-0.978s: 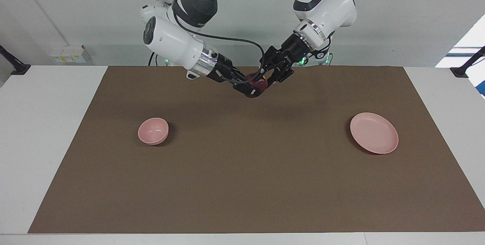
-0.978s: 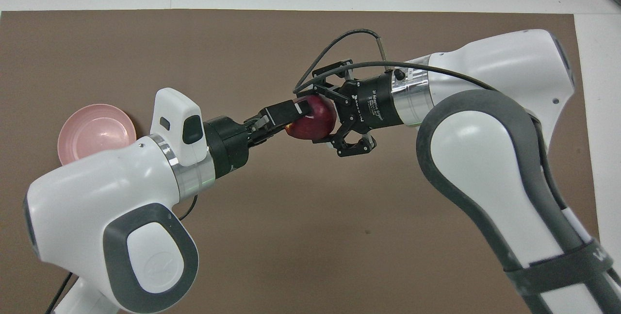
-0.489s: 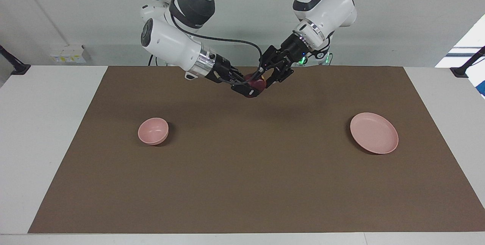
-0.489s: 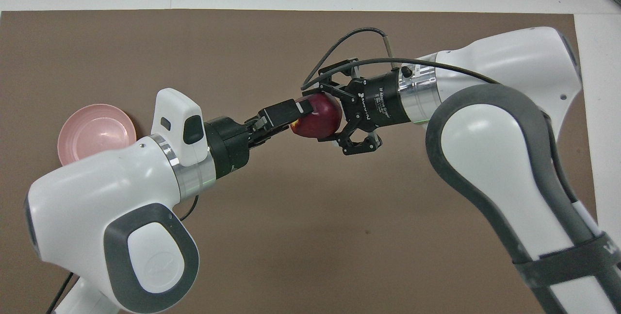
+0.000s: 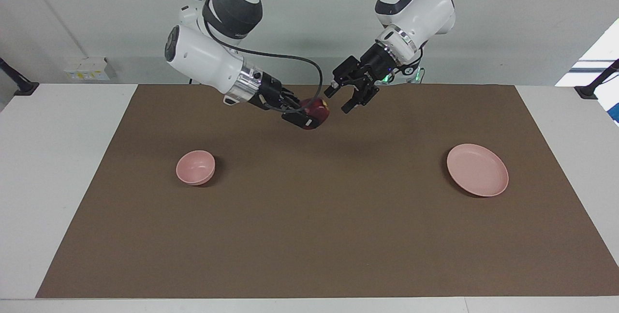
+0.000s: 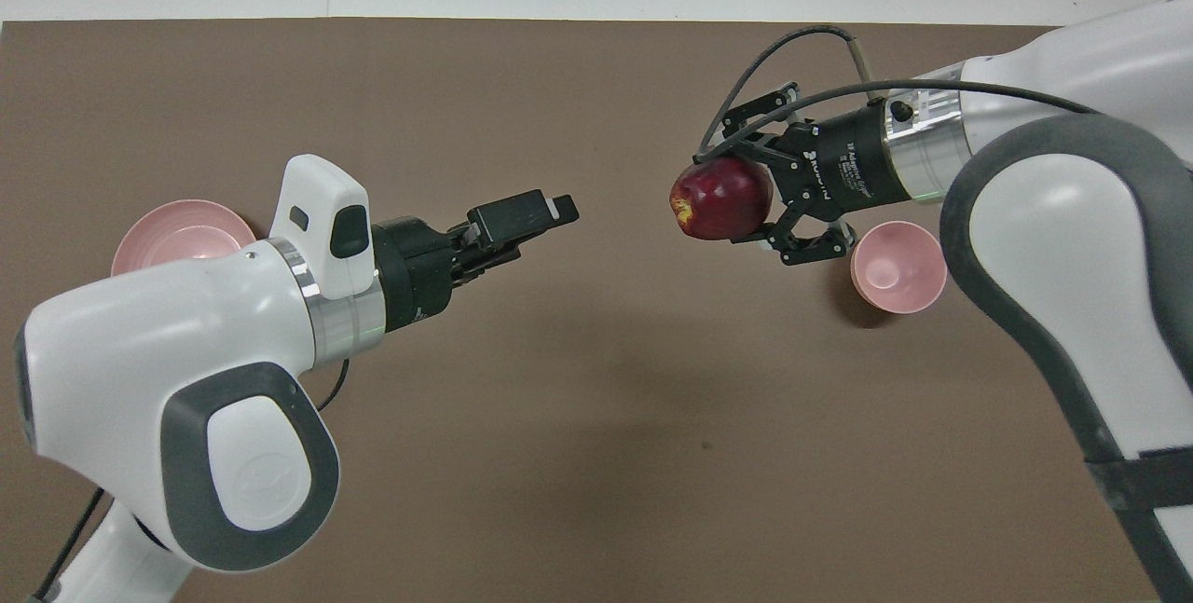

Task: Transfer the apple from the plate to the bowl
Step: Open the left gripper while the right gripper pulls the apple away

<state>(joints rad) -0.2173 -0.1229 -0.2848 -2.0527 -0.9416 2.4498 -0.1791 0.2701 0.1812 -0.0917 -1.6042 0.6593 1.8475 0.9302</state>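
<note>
Gripping the firm, slick apple across its middle in my right tool; left tool spread, drawing back.

1. Right gripper — fingers clamped round the apple, up over the brown mat.
2. Left gripper — clear of the apple, holds nothing.
3. Bowl, plate at the mat's two ends.

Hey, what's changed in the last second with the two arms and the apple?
The handover has finished. The left gripper let go of the apple and drew back toward its own end, open and empty. The right gripper kept its hold and carried the apple off toward the bowl. The bowl and the plate have not moved.
</note>
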